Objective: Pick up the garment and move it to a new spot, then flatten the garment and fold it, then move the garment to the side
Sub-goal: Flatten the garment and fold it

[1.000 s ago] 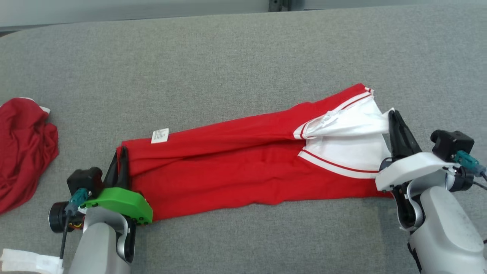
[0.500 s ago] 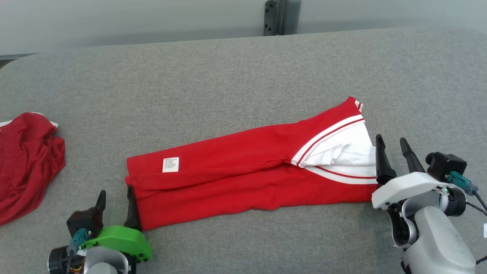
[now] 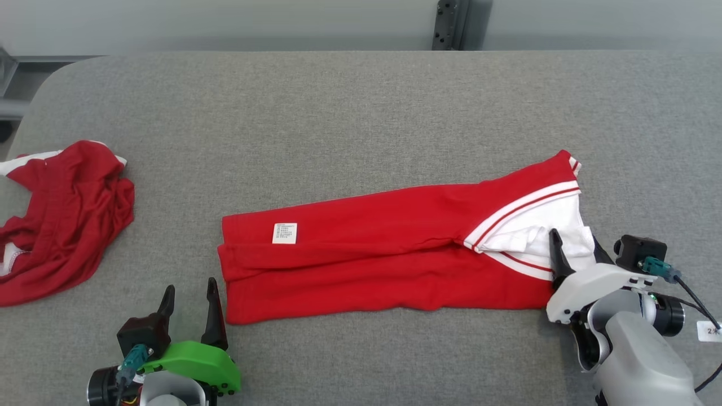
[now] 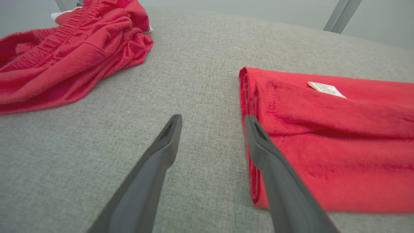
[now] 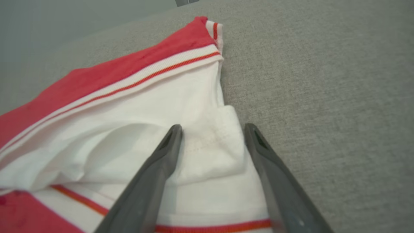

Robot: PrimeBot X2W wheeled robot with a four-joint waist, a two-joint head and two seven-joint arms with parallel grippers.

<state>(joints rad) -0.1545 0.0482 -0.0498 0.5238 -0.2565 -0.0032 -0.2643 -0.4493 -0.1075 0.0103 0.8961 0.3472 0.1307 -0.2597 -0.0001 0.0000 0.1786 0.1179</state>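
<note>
I had the garment (image 3: 383,254) lying as a long red strip across the middle of the frame on the grey table (image 3: 338,113), its white end at the right. My left gripper (image 3: 190,286) sat at lower left, jaws spread and empty, just beside the strip's left end. My right gripper (image 3: 574,239), lower right, was spread too, with its tips over the white end and pinching nothing, and a red heap (image 3: 62,220) lay far left.
</note>
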